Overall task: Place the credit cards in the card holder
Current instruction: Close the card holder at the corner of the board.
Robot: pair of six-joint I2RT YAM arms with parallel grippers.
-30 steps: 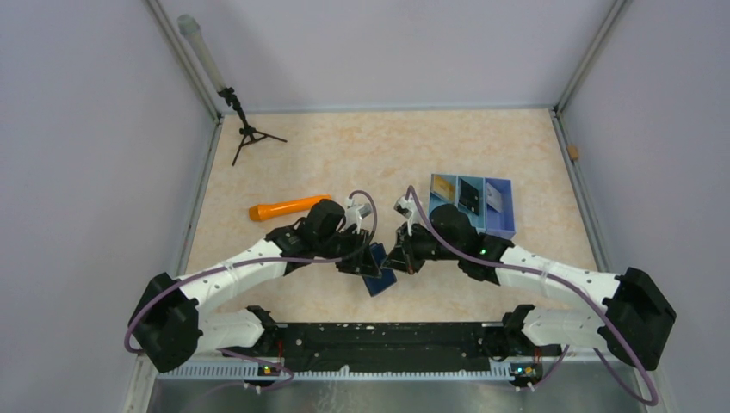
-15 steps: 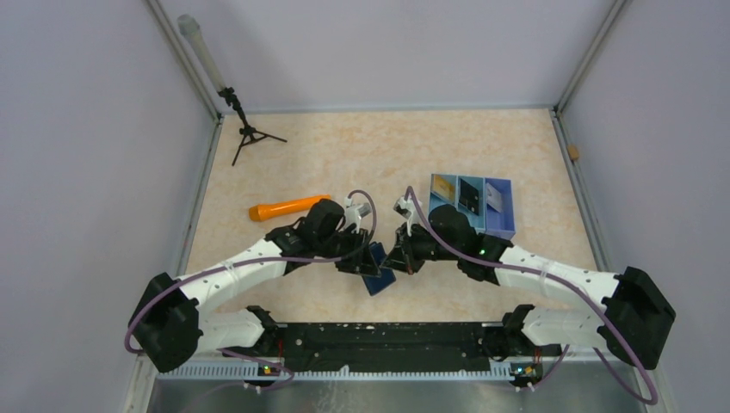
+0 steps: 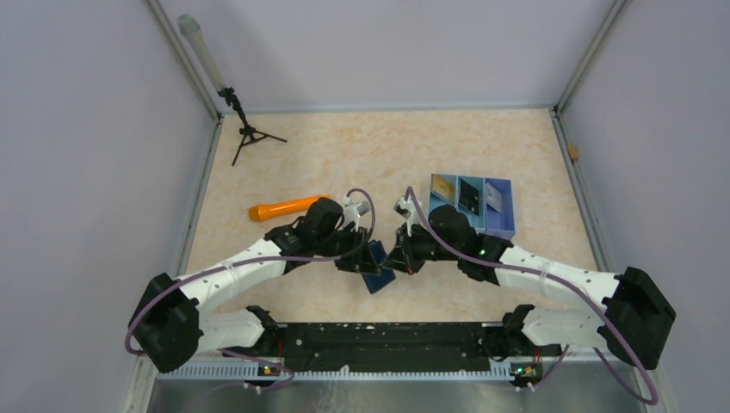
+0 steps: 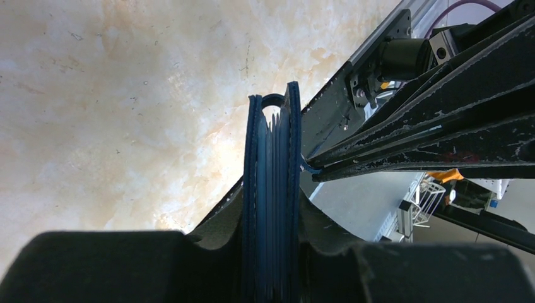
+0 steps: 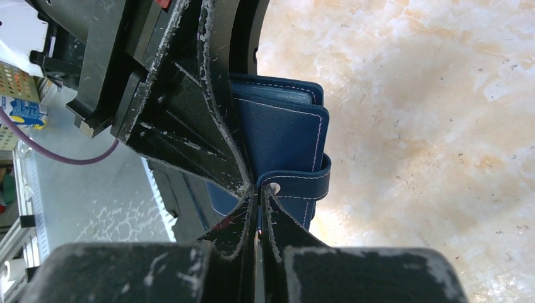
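Observation:
The card holder (image 3: pixel 378 278) is a navy-blue wallet, folded shut and held above the table in front of the arm bases. My left gripper (image 4: pixel 272 222) is shut on the card holder (image 4: pixel 272 164), which shows edge-on between its fingers. My right gripper (image 5: pixel 258 190) is shut, its tips pinching the end of the snap strap (image 5: pixel 304 184) that wraps round the card holder (image 5: pixel 284 129). The credit cards lie in a blue tray (image 3: pixel 504 225): a gold one (image 3: pixel 443 187), a black one (image 3: pixel 470 195) and a white one (image 3: pixel 493 199). In the top view the two grippers, left (image 3: pixel 365 259) and right (image 3: pixel 399 255), meet at the wallet.
An orange cylinder (image 3: pixel 282 207) lies on the table behind the left arm. A small black tripod (image 3: pixel 246 132) stands at the back left corner. Walls close the table on three sides. The black base rail (image 3: pixel 387 337) runs along the near edge.

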